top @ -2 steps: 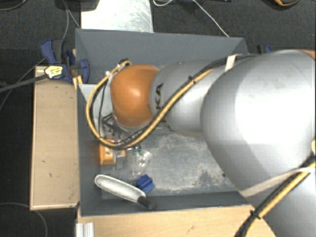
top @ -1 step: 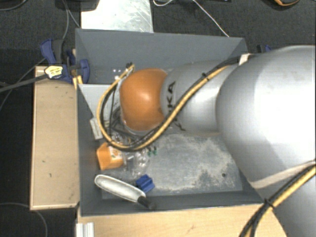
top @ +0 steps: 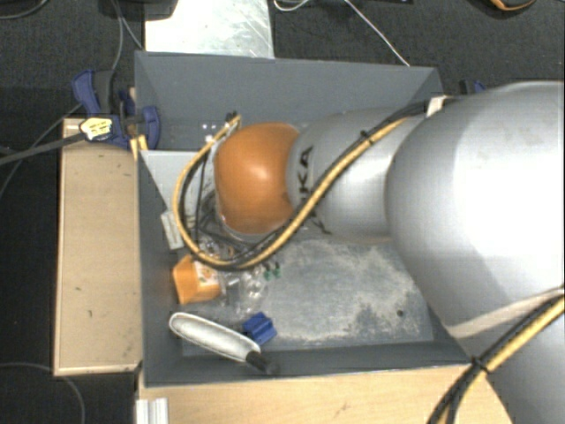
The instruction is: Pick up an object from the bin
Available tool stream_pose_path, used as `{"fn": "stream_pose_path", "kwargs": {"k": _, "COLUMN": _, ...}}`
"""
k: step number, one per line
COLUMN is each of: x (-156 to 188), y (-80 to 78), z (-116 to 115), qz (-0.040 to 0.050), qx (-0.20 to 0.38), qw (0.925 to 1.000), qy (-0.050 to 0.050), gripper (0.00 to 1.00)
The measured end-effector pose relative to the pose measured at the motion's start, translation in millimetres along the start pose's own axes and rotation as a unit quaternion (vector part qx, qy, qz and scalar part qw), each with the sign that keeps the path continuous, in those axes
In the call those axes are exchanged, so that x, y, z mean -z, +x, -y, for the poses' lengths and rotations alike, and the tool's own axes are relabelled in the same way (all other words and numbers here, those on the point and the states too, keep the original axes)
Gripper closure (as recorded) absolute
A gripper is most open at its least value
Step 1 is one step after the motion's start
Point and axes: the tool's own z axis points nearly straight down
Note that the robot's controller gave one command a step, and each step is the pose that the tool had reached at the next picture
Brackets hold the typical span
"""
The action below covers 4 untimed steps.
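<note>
1. Camera view from above caught my gripper (top: 228,250) low at the left side of the bin (top: 353,95), beneath my orange wrist cover (top: 256,175).
2. Whether it was open or closed, I could not tell.
3. Just beside it lay an orange block (top: 194,281) and a clear piece (top: 249,291); nearer the front wall were a blue piece (top: 259,328) and a silver tool (top: 207,334).

Robot lab: arm (top: 380,179), metal bin (top: 291,91), cables (top: 375,26).
</note>
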Motion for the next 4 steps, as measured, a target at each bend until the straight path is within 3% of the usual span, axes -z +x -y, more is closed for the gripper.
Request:
{"fn": "stream_pose_path", "kwargs": {"k": 1, "x": 0.9, "y": 0.1, "z": -0.2, "qz": 0.0001, "qx": 0.000, "qw": 1.0000, "qy": 0.000, "gripper": 1.00}}
{"fn": "stream_pose_path", "kwargs": {"k": 2, "x": 37.2, "y": -3.4, "z": 6.9, "qz": 0.0029, "qx": -0.007, "qw": 1.0000, "qy": 0.000, "gripper": 1.00}}
{"fn": "stream_pose_path", "kwargs": {"k": 3, "x": 125.9, "y": -2.1, "z": 9.8, "qz": 0.0001, "qx": 0.012, "qw": 0.9999, "qy": 0.000, "gripper": 1.00}}
{"fn": "stream_pose_path", "kwargs": {"k": 4, "x": 195.2, "y": -2.9, "z": 10.6, "qz": 0.0048, "qx": 0.012, "qw": 0.9999, "qy": 0.000, "gripper": 1.00}}
